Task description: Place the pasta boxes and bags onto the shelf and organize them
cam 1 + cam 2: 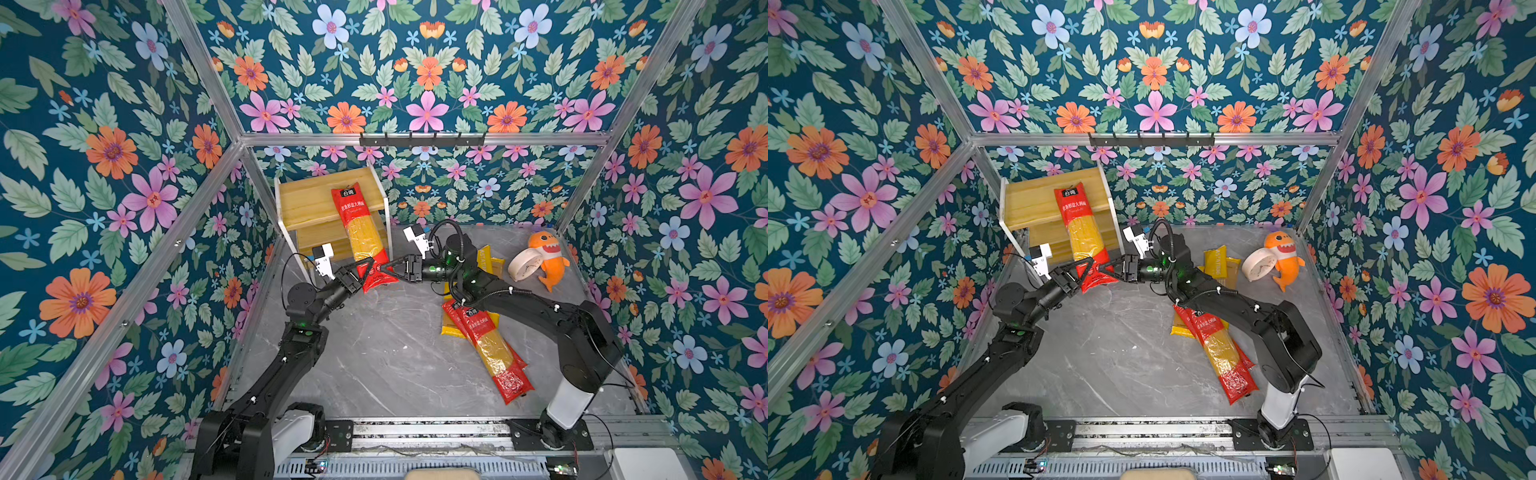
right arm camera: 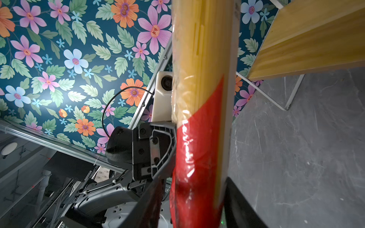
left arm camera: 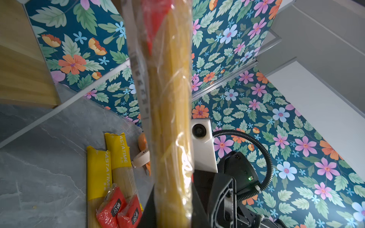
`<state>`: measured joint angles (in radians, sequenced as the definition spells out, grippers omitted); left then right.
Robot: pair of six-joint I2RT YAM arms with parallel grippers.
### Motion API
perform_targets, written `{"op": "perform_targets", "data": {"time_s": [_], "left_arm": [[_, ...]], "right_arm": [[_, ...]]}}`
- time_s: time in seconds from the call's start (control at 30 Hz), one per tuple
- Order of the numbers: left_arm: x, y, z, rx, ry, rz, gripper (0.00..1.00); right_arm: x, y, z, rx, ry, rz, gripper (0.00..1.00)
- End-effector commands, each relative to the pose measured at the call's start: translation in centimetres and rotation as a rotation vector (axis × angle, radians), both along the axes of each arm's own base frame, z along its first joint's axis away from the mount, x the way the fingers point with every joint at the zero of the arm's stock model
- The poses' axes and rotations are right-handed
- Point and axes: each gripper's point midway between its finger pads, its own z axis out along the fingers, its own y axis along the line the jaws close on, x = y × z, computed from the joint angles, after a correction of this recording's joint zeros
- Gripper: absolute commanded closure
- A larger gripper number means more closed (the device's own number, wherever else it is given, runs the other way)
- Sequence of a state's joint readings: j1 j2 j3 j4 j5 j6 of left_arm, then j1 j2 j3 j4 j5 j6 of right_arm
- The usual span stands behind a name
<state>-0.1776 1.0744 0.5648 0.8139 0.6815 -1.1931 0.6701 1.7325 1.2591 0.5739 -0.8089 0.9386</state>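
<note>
My left gripper (image 1: 367, 270) is clamped shut on the lower red end of a red spaghetti pack (image 1: 358, 232). The pack leans tilted, top end up in the air, clear of the shelf (image 1: 305, 199), bottom end out past the lower board, over the table (image 1: 374, 357). My right gripper (image 1: 384, 268) straddles the same end from the opposite side, can't tell if it pinches or sits loose; other red packs (image 1: 496, 357) and yellow PASTATIME packs (image 1: 490, 262) lie piled on the table.
</note>
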Motion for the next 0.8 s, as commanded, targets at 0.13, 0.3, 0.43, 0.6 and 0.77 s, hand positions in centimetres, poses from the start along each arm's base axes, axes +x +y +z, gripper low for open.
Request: {"op": "perform_targets", "data": {"time_s": [0.13, 0.3, 0.43, 0.6, 0.77], "left_arm": [[1.8, 4.4, 3.6, 0.035, -0.047, 0.058, 0.95], [3.2, 7.3, 4.9, 0.065, 0.024, 0.035, 0.93], [4.9, 9.2, 5.9, 0.059, 0.104, 0.037, 0.92], [6.7, 11.0, 7.5, 0.004, 0.139, 0.031, 0.87], [7.7, 13.7, 8.0, -0.07, 0.158, 0.081, 0.75]], "right_arm": [[0.1, -2.1, 0.5, 0.035, -0.043, -0.065, 0.45], [0.1, -2.3, -1.3, 0.022, 0.003, -0.08, 0.45], [0.1, -2.4, -1.6, 0.028, 0.016, -0.092, 0.46], [0.1, -2.4, -1.8, 0.054, 0.04, -0.092, 0.47], [0.1, -2.5, -2.2, 0.061, 0.05, -0.097, 0.47]]}}
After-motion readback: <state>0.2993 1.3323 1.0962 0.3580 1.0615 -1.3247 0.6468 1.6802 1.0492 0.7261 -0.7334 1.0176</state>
